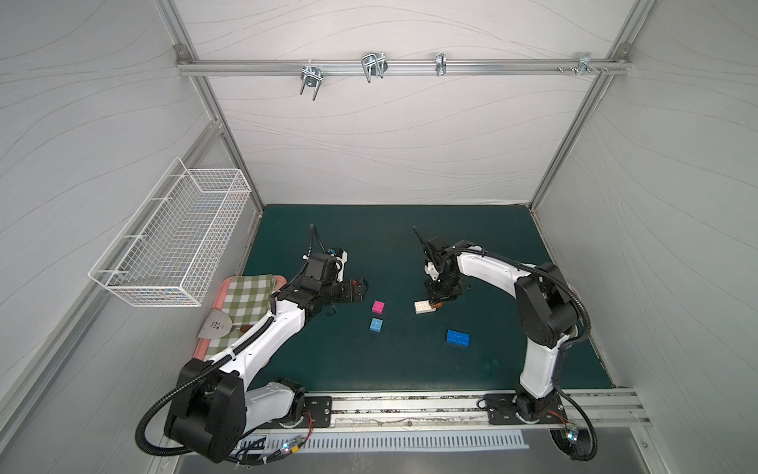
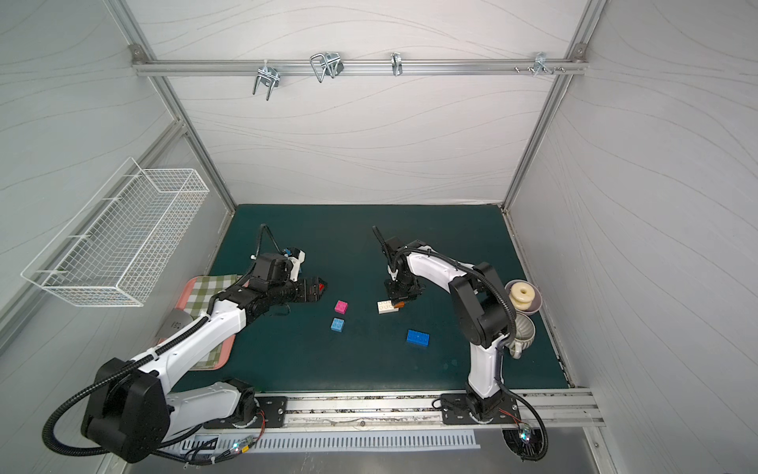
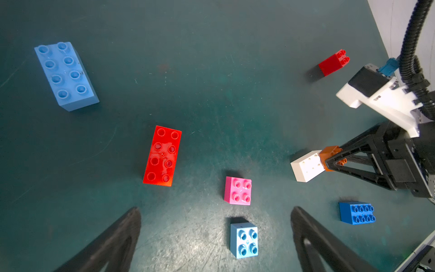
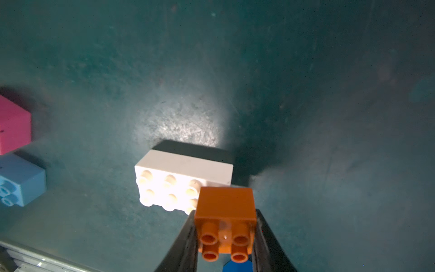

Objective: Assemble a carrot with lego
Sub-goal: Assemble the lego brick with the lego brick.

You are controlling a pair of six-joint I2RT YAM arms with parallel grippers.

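The orange brick [image 4: 226, 209] is clamped between the jaws of the right gripper [image 4: 225, 219], studs up, over one end of the white brick [image 4: 179, 169]. The white brick lies flat on the green mat [image 1: 369, 369] near the middle of the table. From here I can't say whether the orange brick is pressed home on the white studs or only resting on them, because the joint is hidden. That pair is all there is of the carrot; the other lego lies loose around it.

Nothing braces the white brick. If the push lands slightly off the studs, I'd expect the white brick to skid on the mat and the orange one to end up cocked. If the jaws let go before it seats, the orange brick could topple off the end. Pulling up without unclenching would likely drag the pair along.

The left gripper [image 3: 215, 212] hangs spread wide and empty near the pink brick [image 3: 237, 190] and the light-blue square brick [image 3: 244, 240], well apart from the white one, so it steadies nothing. The blue brick [image 3: 356, 213] lies near the right gripper, and a careless sweep could knock it.
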